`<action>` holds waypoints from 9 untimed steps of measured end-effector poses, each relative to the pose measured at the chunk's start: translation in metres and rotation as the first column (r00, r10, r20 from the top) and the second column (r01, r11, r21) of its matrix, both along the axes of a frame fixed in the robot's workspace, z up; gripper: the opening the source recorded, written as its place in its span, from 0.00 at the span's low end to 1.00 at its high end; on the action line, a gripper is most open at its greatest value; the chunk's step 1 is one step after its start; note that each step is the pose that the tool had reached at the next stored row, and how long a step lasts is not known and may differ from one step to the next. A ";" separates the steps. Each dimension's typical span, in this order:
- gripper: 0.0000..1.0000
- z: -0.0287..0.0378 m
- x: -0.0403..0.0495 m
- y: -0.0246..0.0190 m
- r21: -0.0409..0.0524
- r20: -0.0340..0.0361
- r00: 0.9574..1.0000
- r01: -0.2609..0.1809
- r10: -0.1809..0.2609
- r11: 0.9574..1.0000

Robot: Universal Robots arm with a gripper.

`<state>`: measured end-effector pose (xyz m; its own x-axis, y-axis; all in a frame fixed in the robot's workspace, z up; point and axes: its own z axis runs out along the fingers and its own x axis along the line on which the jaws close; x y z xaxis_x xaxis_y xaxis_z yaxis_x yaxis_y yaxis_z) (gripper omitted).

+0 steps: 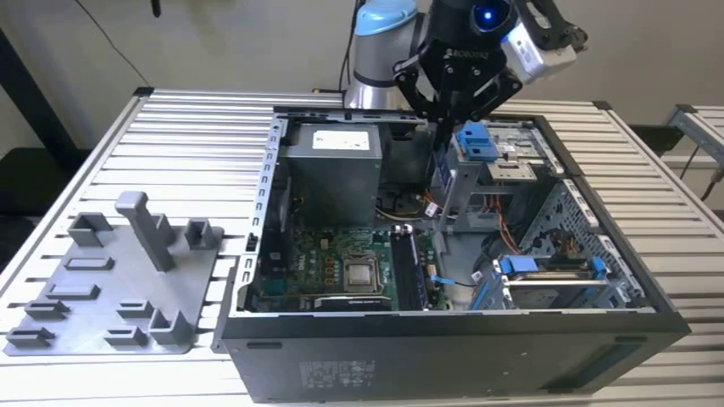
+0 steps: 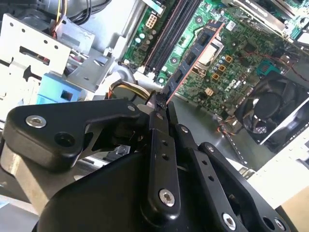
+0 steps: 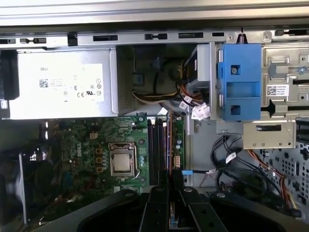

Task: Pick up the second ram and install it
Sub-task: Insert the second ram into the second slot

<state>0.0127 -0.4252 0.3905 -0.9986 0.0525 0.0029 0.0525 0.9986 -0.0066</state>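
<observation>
Second ram: slim flat strip with dark bluish face, row of black chips, reddish-copper line along one long edge. In first wrist view it shows edge-on, as thin orange line. Gripper clamped narrow on one short end, fingers pinching flat faces. Long axis runs straight out from fingertips. Free end points toward motherboard, roughly parallel to black memory slots. Strip held in air over open computer case, above board. Case stands mid-bench, toward front edge in exterior view.
</observation>
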 end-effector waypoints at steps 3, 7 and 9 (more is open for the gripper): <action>0.14 -0.0040 0.0000 0.0000 -0.001 -0.002 1.000 0.002 -0.002 1.000; 0.14 -0.0090 -0.0001 0.0000 -0.001 -0.002 1.000 0.009 -0.009 1.000; 0.14 -0.0115 -0.0007 0.0000 -0.001 -0.002 1.000 0.013 -0.013 1.000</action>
